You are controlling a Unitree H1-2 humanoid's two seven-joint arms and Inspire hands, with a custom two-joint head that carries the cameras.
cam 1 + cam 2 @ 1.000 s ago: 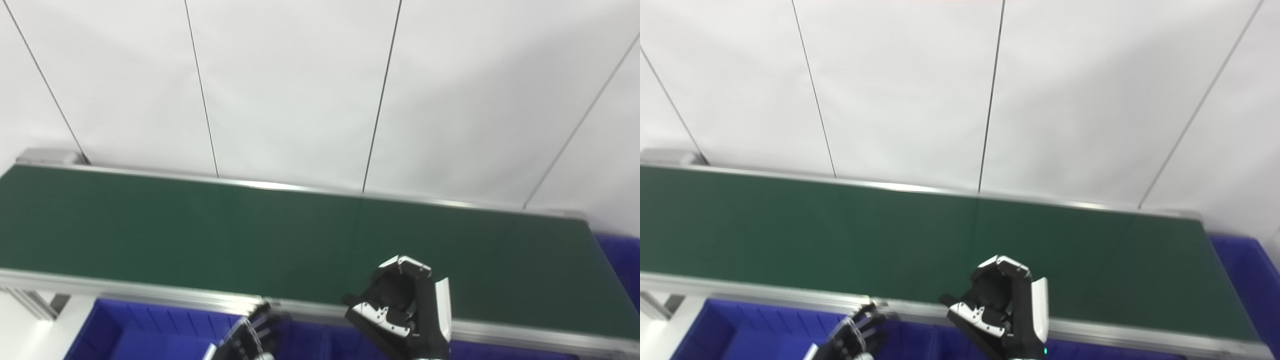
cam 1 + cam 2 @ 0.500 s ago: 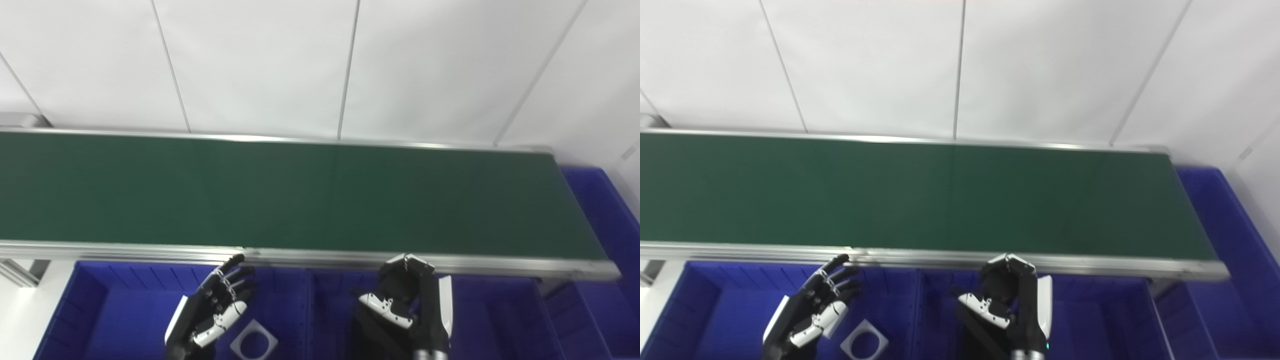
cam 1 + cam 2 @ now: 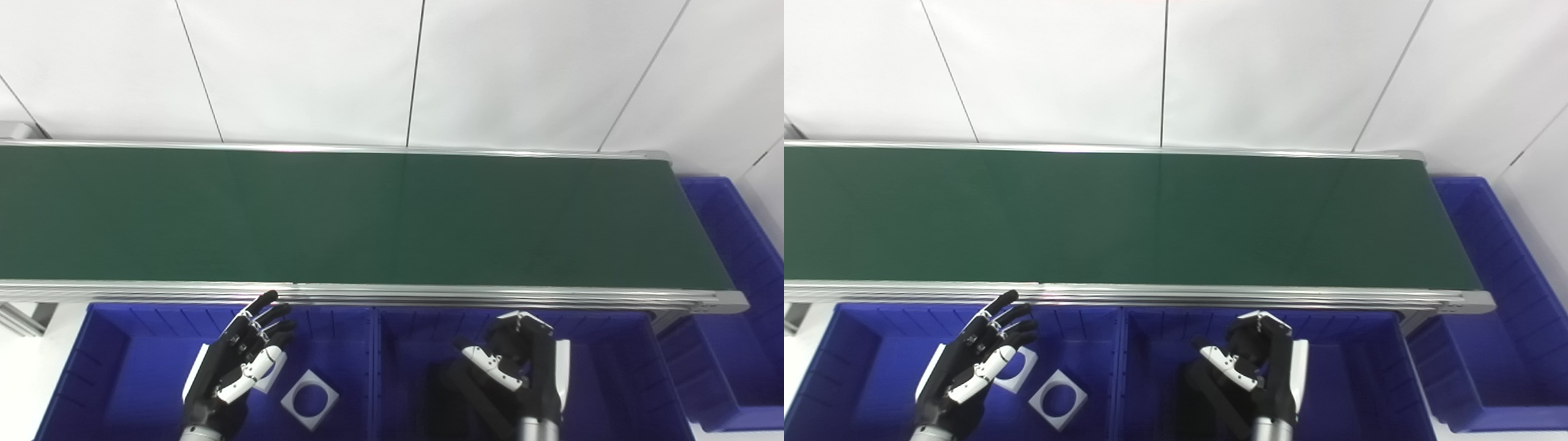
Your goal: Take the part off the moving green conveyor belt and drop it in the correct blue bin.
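Left robot hand (image 3: 236,367) spread, empty | white square parts (image 3: 310,399), round holes

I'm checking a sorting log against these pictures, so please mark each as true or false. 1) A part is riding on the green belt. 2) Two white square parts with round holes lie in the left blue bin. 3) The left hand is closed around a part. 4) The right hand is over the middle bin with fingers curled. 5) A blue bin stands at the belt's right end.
1) False: the green belt carries nothing in view.
2) True: one white square part lies clear; the other square part is partly behind the left hand, both in the left blue bin.
3) False: its fingers are apart, holding nothing.
4) True: the right hand is over the middle bin, curled.
5) True: the end bin.
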